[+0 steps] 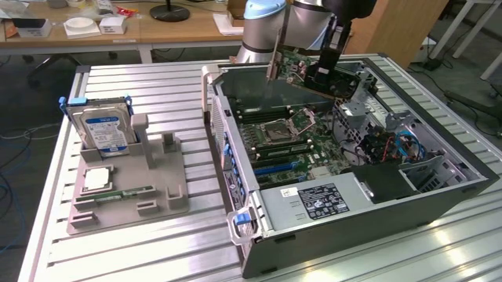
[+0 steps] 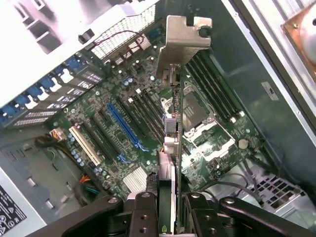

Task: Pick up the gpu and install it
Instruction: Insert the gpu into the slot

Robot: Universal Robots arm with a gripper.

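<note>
Gripper [image 1: 323,71] holds the gpu [image 1: 292,64] above the open case [image 1: 353,226].
Its claw is clamped on it, at 12 o'clock of the motherboard [image 1: 302,155] in exterior view.

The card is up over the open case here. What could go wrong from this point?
1. The gpu, clamped in the end effector, hangs tilted in the exterior view; it might meet a slot crooked.
2. In the wrist view it looks nearer the open CPU socket than the blue slot, so a straight descent could strike the socket.
3. Its metal bracket could snag the case wall.
</note>
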